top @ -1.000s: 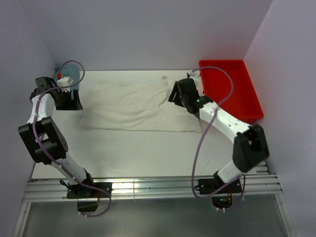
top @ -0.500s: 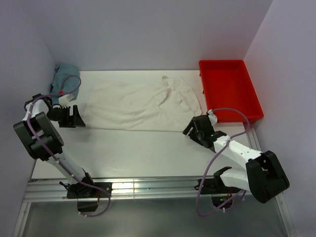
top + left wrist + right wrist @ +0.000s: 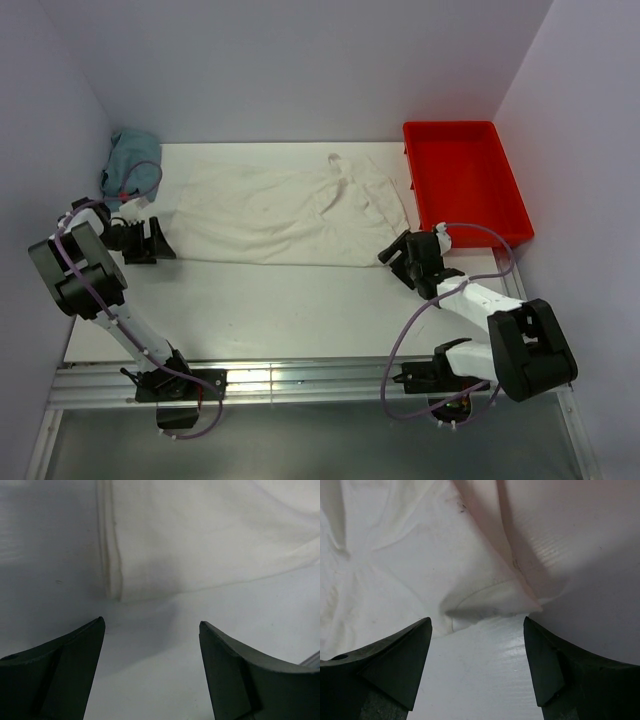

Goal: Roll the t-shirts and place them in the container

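while both arms reached out from the near edge of the worktop (image 3: 280, 310), each tool sat low at a near corner of the t-shirt (image 3: 290, 215), probably so the two could take the near edge together and start the roll away from the bases. the left tool (image 3: 150, 240) stood with its fingers wide apart and nothing between them; in its wrist view the left tool (image 3: 150, 625) faced the stitched near-left corner of the t-shirt (image 3: 200, 535), just short of touching it. the right tool (image 3: 402, 254) was likewise spread and empty, and in its own view the right tool (image 3: 477, 622) framed a lifted, pointed fold of the t-shirt (image 3: 395, 555) lying just ahead of the tips.

the shirt itself lay flat and wrinkled across the middle of the worktop, unrolled, its long side running left to right. beyond it a red bin (image 3: 465, 175) stood at the far right, and a blue cloth (image 3: 125, 155) lay bunched in the far left corner.

a second before, the right tool had hovered over the shirt's far right part beside the bin, and the left had been up by the blue cloth; both had since drawn back to the near corners.
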`<move>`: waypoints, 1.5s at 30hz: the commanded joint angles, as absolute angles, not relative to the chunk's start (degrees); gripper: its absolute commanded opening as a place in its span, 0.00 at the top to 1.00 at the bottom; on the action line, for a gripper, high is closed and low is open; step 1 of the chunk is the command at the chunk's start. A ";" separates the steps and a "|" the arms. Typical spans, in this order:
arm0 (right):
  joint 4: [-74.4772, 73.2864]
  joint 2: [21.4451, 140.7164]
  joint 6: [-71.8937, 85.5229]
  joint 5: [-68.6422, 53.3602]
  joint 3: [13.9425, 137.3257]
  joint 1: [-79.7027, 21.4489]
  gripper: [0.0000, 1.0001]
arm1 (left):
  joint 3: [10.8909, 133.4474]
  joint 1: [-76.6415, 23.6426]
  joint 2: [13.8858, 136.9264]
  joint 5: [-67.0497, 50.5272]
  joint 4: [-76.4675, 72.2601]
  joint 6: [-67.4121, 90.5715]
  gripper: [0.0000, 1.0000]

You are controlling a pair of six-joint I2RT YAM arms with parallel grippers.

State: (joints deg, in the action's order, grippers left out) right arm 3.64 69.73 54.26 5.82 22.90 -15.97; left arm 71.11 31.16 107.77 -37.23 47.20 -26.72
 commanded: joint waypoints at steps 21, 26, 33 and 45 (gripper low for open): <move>8.35 73.91 53.26 3.34 23.02 -15.12 0.21 | 74.09 29.71 113.82 -29.45 34.80 -12.66 0.24; 8.17 75.67 52.82 3.34 24.52 -15.03 0.22 | 73.48 27.96 114.26 -28.83 35.33 -13.27 0.27; 7.82 77.17 52.82 3.34 25.92 -15.12 0.25 | 73.04 26.02 114.34 -27.77 35.42 -12.92 0.38; 5.37 78.57 52.47 3.51 27.94 -15.03 0.66 | 73.12 26.02 112.15 -26.98 37.18 -14.06 0.90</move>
State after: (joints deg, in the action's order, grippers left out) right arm 8.69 77.87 53.12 3.01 25.54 -15.49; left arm 74.00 26.09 112.20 -29.17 34.61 -12.69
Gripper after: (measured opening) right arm 0.413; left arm 0.159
